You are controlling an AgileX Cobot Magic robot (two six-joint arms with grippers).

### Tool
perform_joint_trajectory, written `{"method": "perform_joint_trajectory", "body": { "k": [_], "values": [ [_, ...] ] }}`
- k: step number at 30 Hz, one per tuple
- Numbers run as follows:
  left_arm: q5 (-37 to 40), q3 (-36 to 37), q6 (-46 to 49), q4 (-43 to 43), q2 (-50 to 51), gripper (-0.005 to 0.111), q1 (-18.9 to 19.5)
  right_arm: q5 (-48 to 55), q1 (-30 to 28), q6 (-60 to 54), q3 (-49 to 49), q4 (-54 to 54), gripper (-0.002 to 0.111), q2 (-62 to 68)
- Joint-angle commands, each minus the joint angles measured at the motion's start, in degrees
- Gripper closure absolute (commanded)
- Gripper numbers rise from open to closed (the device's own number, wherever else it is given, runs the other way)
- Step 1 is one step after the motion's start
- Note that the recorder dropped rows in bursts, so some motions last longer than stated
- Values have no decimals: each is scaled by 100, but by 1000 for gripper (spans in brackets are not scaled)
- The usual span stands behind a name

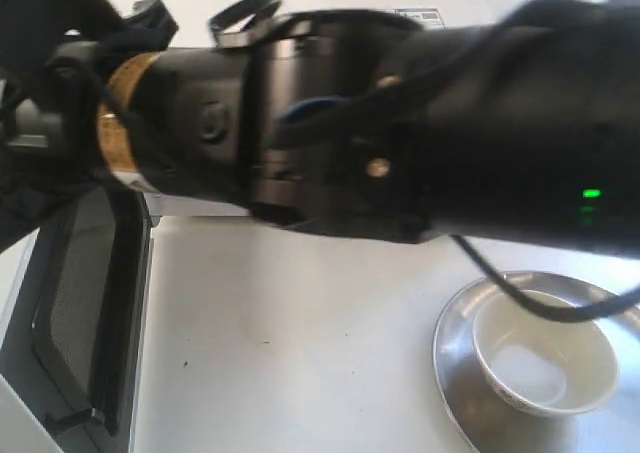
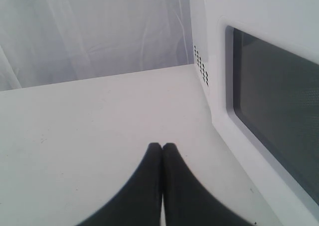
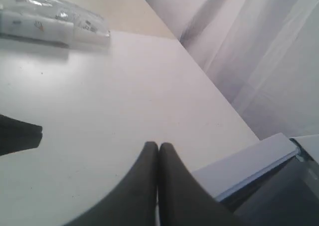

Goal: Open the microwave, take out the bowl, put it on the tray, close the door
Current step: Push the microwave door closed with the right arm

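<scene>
My left gripper has its two dark fingers pressed together with nothing between them. It hangs over the bare white table. Just beside it stands the door, a white panel with a dark window. Past the door is the vented white side of the microwave. A pale curtain hangs behind the table.

My right gripper is also closed tip to tip and holds nothing, above the same white surface. Close by it is a white edge with dark glass below, but I cannot tell from here which part of the microwave that is. Farther off across the table lies a clear plastic package. A dark object cuts in at the picture's border, too little of it showing to name.

In the exterior view, one of my black arms fills the upper half, blurred, with a green light glowing on it. I cannot tell which arm it is. The door stands swung out at the lower left, with its dark window showing. The bowl sits upright inside the tray at the lower right, well apart from the door. A black cable hangs across the tray's rim.
</scene>
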Motion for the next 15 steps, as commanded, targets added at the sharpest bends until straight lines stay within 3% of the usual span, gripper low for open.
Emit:
{"method": "perform_joint_trajectory", "body": {
  "k": [1, 8, 15],
  "values": [
    [6, -16, 0, -26, -12, 107, -12, 500, 247, -83, -751, -50, 108, 518],
    [6, -16, 0, -26, -12, 107, -12, 774, 329, -117, -1768, -657, 108, 1308],
    [6, -16, 0, -26, -12, 107, -12, 1210, 518, -116, -1916, -1487, 108, 1884]
  ]
}}
